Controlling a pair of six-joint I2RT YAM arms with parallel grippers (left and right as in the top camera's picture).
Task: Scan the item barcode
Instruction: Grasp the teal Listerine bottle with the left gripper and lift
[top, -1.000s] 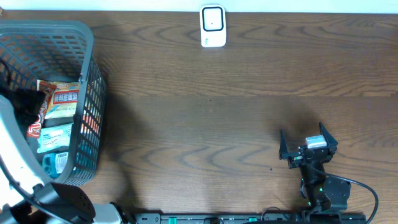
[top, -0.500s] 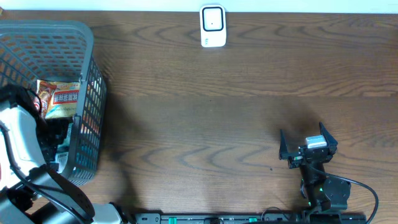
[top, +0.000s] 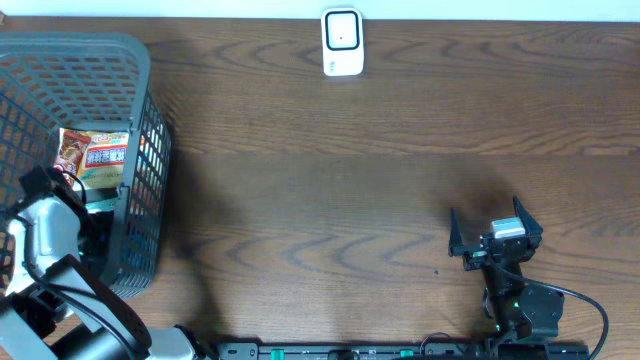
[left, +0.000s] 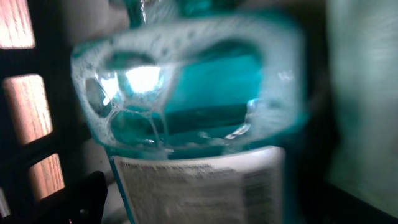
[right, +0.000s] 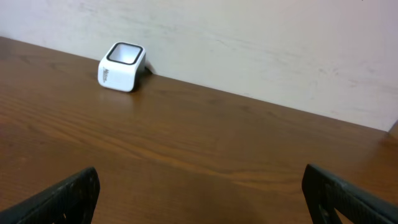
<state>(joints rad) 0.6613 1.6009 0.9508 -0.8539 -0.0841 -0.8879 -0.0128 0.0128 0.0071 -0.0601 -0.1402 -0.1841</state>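
Two arms are at the table (top: 350, 180), and only the left one is on the job. It reaches down into the basket (top: 100, 42) at the left edge, with the left gripper (top: 90, 210) low among the goods, just below a snack packet (top: 98, 158).

From the left wrist, a teal bottle (left: 199, 106) fills nearly the whole view, blurred and very near. It has foam inside its clear wall and a white label (left: 205, 190) below. A barcode (left: 261, 196) shows at the right of that label (too smeared to read). One dark finger (left: 81, 199) shows at the lower left, just beside the label. The jaws stand spread wide, and I see no grip on the bottle or anything else.

The right gripper (top: 495, 232) is held up over the right side of the table, well apart from everything, jaws fully apart and empty. Its camera looks across bare wood to the scanner (right: 122, 66).

By my reckoning the task has barely begun. The item lies in the basket, not yet grasped, and the scanner (top: 342, 42) stands at the far edge, well apart from it. What remains is closing on the bottle, lifting it clear of the mesh, carrying it across and turning the barcode to the scanner's face.
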